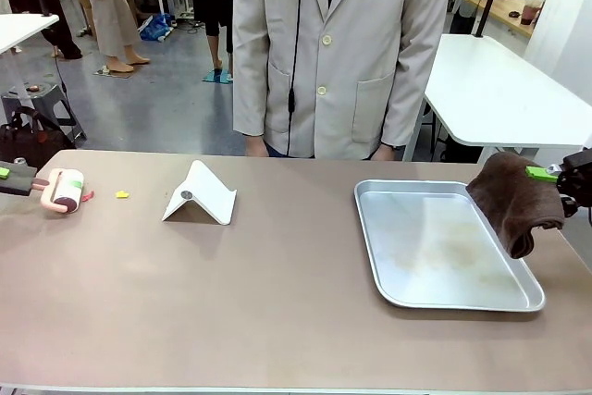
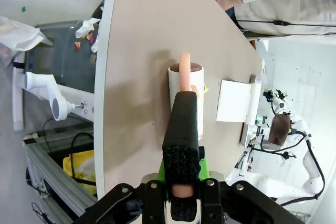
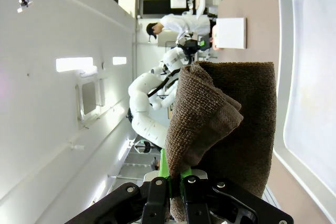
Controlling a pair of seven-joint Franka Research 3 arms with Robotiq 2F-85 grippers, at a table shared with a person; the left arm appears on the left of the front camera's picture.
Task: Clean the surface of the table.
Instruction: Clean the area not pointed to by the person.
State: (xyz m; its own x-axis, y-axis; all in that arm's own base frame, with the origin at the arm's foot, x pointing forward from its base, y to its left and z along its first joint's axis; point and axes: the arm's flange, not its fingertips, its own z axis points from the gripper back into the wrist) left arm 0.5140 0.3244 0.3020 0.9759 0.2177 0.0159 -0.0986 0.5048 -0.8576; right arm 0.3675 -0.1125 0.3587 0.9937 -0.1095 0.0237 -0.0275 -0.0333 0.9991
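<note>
At the left edge of the surface [image 1: 277, 293] my left fingers [image 1: 13, 176] pinch a lint roller [image 1: 67, 190] near a yellow scrap [image 1: 121, 195], likely to lift it; right fingers [image 1: 546, 174] pinch a brown towel [image 1: 516, 201] over the tray [image 1: 370, 228], ready to wipe.

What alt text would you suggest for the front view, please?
At a brown table, the left gripper holds a lint roller at the left edge, the right gripper a brown cloth by a metal tray; a person stands opposite.
</note>
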